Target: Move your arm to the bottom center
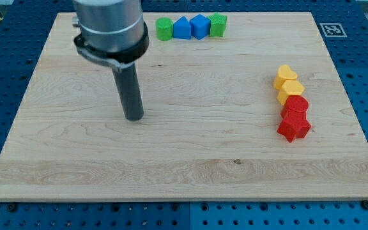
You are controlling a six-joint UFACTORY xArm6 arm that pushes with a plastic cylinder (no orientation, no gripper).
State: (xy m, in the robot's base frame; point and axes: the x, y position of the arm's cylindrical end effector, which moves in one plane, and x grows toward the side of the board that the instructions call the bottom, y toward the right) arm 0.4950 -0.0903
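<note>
My tip (133,118) rests on the bench (75,166) left of centre, well apart from every block; there is no hand here, only the bare rod, holding nothing. The target, the bottom centre, lies down and to the view's right, so the step looks barely begun. That path is open wood; the red blocks (294,118) sit far right.

My tip (133,117) is the lower end of a straight dark rod standing upright. It rests on the counter (184,172) toward nine o'clock of centre, well apart from every block.
</note>
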